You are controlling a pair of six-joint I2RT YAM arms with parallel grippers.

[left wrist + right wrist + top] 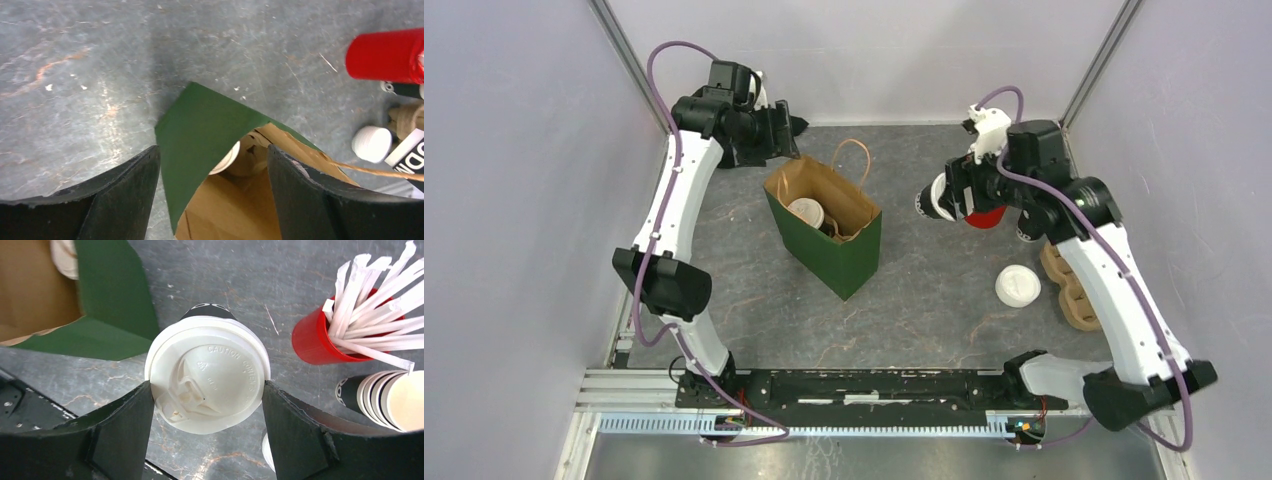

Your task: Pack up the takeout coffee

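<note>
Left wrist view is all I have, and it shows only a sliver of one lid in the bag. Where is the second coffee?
Observer: The second coffee is right of the bag, with the right claw closed on its lid.
Operator: Is the one in the bag upright?
Observer: It looks so. In the top view the first coffee shows its lid facing up.

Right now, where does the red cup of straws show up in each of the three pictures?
Top external: red cup, right of centre, half hidden by the right arm.
Left wrist: red cup in the top right corner.
Right wrist: red cup on the right, straws sticking out.
Shared landmark: the green bag.
</note>
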